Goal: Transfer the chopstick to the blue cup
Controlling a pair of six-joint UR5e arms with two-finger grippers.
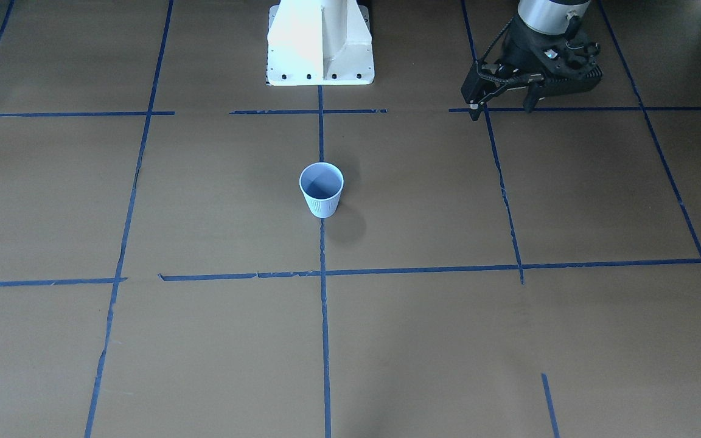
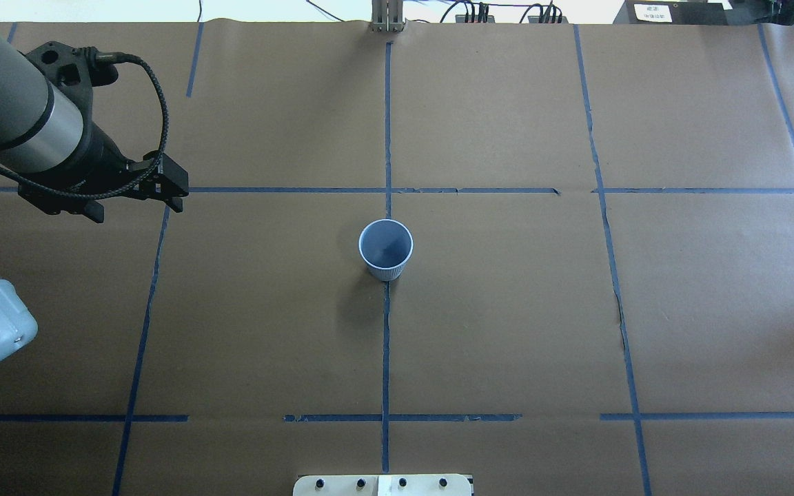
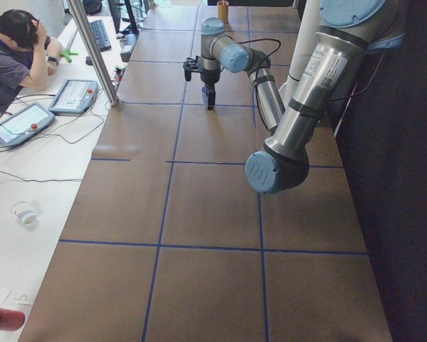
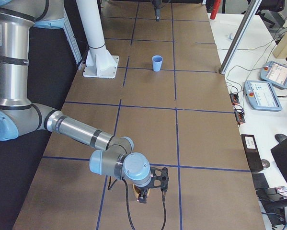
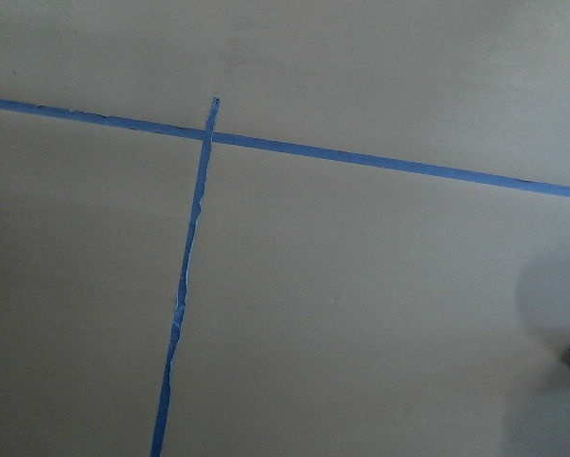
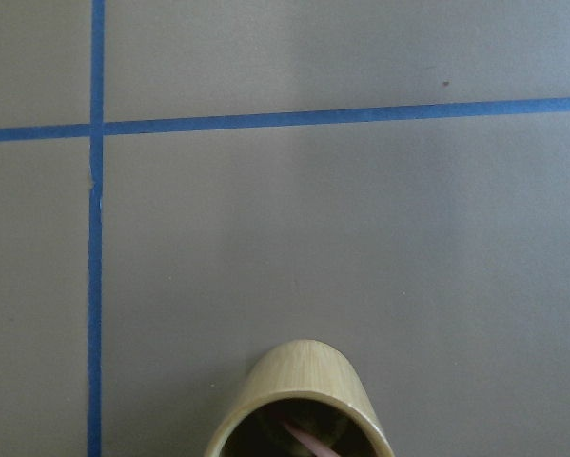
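The blue cup point(image 1: 321, 190) stands upright and empty at the table's middle; it also shows in the overhead view point(image 2: 385, 248) and the exterior right view point(image 4: 156, 63). A pale pink chopstick point(image 6: 305, 439) lies inside a bamboo holder point(image 6: 304, 386), seen from above in the right wrist view. My right gripper point(image 4: 143, 195) hangs just over that holder at the table's near end; it is open. My left gripper point(image 1: 502, 108) hovers off to the cup's side, fingers apart and empty; it also shows in the overhead view point(image 2: 178, 194).
The white robot pedestal point(image 1: 320, 42) stands behind the cup. Blue tape lines point(image 2: 386, 331) grid the brown paper table. An operator point(image 3: 17, 53) and tablets point(image 3: 74, 95) sit on a side bench beyond the table's edge.
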